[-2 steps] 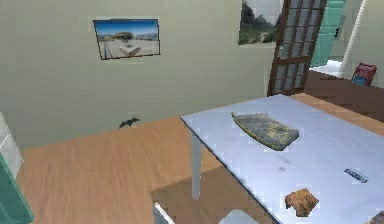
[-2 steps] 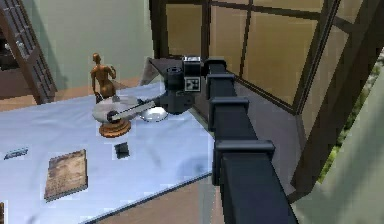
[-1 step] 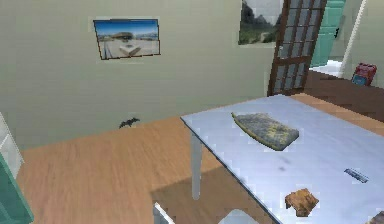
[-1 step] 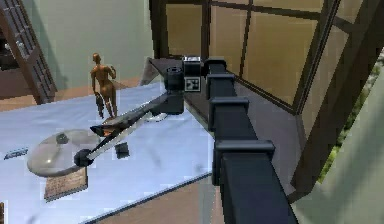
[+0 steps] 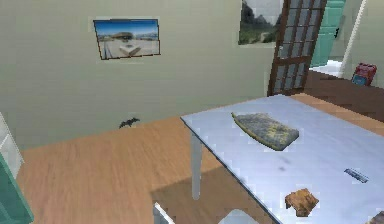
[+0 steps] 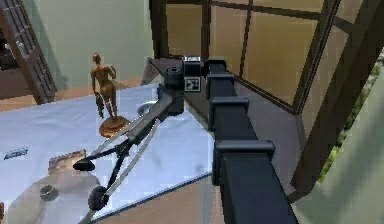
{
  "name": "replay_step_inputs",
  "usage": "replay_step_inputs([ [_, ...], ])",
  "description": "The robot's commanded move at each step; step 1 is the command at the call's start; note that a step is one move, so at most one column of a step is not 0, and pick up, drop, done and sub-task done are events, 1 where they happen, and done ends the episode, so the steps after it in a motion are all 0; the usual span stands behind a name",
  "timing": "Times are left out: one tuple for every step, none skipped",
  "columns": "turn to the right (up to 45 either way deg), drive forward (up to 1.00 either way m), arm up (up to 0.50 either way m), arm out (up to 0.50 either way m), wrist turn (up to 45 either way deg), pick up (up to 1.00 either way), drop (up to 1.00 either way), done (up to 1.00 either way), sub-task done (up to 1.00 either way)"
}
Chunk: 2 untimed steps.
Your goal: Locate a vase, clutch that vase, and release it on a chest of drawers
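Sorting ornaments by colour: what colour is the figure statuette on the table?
Orange-brown statuette, best in the arm side view.

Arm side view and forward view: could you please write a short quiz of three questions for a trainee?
1. True or false: the statue stands on the floor.
2. What hangs on the wall in the forward view? A picture, B clock, C mirror.
3. Can one tell whether the gripper holds anything?
Key: 1 false, it stands on the table; 2 A; 3 yes, it is open and empty.
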Motion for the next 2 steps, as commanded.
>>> replay_step_inputs([
  [0.0,0.0,0.0,-0.28,0.0,0.0,0.0,0.0,0.0],
  [-45.0,0.0,0.0,0.0,0.0,0.0,0.0,0.0,0.0],
])
